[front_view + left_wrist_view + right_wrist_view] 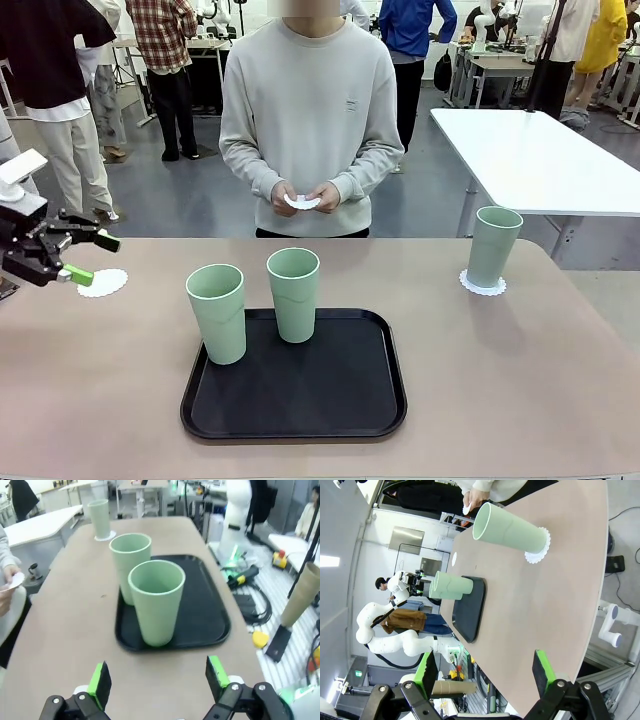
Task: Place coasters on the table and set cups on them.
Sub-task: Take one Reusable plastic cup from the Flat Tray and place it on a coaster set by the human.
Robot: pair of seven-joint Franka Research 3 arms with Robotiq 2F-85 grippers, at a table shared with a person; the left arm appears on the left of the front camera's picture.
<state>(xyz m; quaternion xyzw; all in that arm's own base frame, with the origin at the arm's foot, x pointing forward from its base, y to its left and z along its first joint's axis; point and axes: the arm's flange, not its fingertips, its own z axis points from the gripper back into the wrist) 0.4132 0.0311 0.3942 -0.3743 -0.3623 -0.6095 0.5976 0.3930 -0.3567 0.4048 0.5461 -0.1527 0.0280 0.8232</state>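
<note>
Two mint-green cups (pixel 217 312) (pixel 293 293) stand on the black tray (pixel 300 400). A third cup (pixel 492 247) stands on a coaster (pixel 483 284) at the table's far right. Another coaster (pixel 103 283) lies bare on the table (pixel 500 380) at the left, just beside my left gripper (pixel 92 258), which is open and holds nothing. In the left wrist view that gripper (pixel 158 680) faces the near cup (pixel 157 602) on the tray. My right gripper (pixel 485 672) is open and empty, some way from the cup on its coaster (pixel 510 530). The person holds a coaster (pixel 302 202) in both hands.
The person stands at the far side of the table, hands close to the body. A white table (pixel 540 150) stands behind at the right. Bare tabletop lies between the tray and the right-hand cup, and in front of the tray.
</note>
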